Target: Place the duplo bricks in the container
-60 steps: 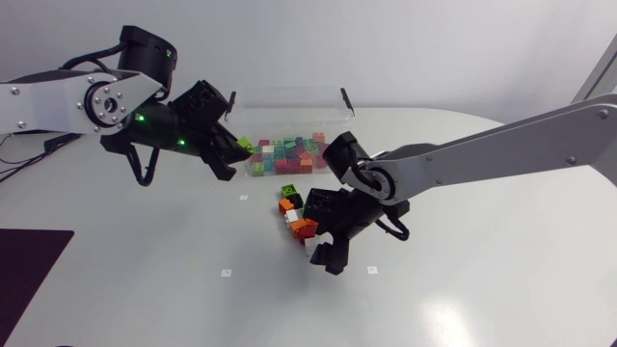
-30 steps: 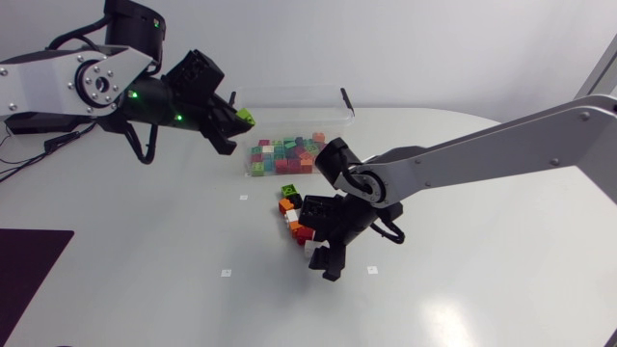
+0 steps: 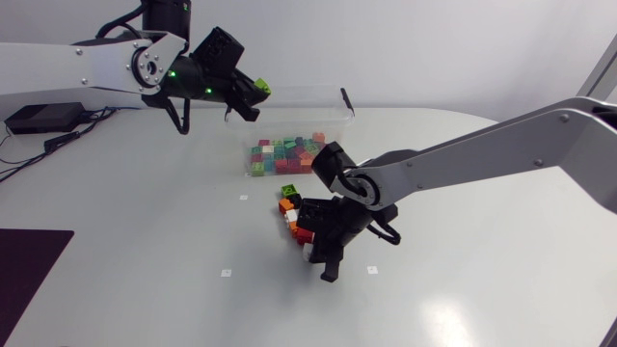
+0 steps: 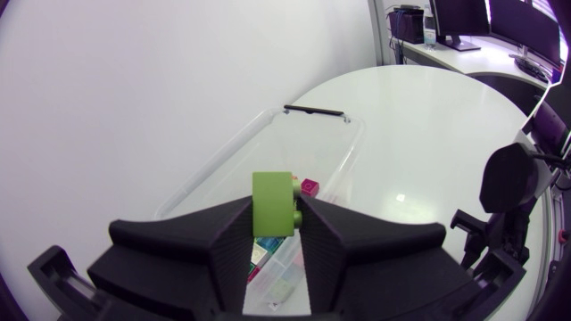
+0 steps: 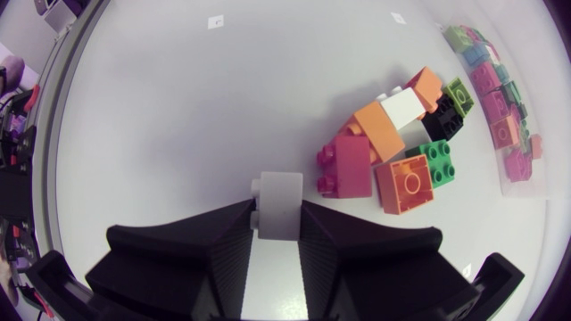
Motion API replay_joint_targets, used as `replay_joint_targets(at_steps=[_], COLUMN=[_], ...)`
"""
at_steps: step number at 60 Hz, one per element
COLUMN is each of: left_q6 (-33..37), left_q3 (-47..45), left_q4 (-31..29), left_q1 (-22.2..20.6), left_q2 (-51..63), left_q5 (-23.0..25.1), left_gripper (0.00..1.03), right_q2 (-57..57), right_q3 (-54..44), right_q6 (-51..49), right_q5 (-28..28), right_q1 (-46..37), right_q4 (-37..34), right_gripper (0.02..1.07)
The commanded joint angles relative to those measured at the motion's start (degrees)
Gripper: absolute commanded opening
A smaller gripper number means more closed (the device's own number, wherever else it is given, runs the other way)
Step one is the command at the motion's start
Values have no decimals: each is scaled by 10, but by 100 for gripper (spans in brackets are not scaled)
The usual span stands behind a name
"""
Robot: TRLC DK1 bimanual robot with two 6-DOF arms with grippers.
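Head view: the left arm [image 3: 96, 66] hung over the left end of the clear container [image 3: 289, 93], which stood near the counter's [image 3: 145, 251] far edge with many coloured bricks [image 3: 284, 154] lying inside it. In the left wrist view the left fingers [image 4: 234, 234] were clamped on a green brick [image 4: 272, 203], one finger on each side, above the container. The right arm [image 3: 482, 149] reached to the counter's middle, where a small pile [image 3: 292, 207] of bricks lay near the container but apart from it. In the right wrist view the right fingers [image 5: 234, 234] pinched a white brick [image 5: 278, 205] from both sides, low over the counter. Just ahead of them lay a red brick [image 5: 343, 165], touching an orange brick [image 5: 379, 129], with more bricks of the pile beyond.
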Motion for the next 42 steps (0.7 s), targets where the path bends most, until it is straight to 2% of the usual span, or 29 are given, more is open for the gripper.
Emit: replay_joint_targets(at_steps=[1, 19, 24, 27, 29, 30, 32, 42], left_q6=[-20, -41, -41, -41, -40, -40, -40, -38], left_q3=[47, 175, 212, 240, 261, 267, 274, 256], left_q4=[11, -11, -24, -39, -56, -61, -66, -66], left_q1=[5, 5, 3, 2, 2, 2, 2, 5], left_q2=[46, 158, 188, 208, 221, 225, 228, 197], left_q5=[4, -1, -14, -23, -26, -26, -27, -27], left_gripper=[26, 27, 45, 69, 89, 95, 99, 99], right_q2=[-38, -115, -129, -135, -139, -141, -145, -157], right_q3=[-16, -23, -21, -18, -16, -14, -11, 19], right_q6=[-12, -11, -10, -8, -7, -7, -3, 7], right_q5=[1, -2, -2, -2, -2, -2, -2, -2], right_q1=[-8, -38, -44, -49, -53, -56, -59, -83], right_q4=[-9, -32, -33, -33, -33, -33, -33, -32], right_gripper=[18, 18, 18, 18, 18, 18, 18, 18])
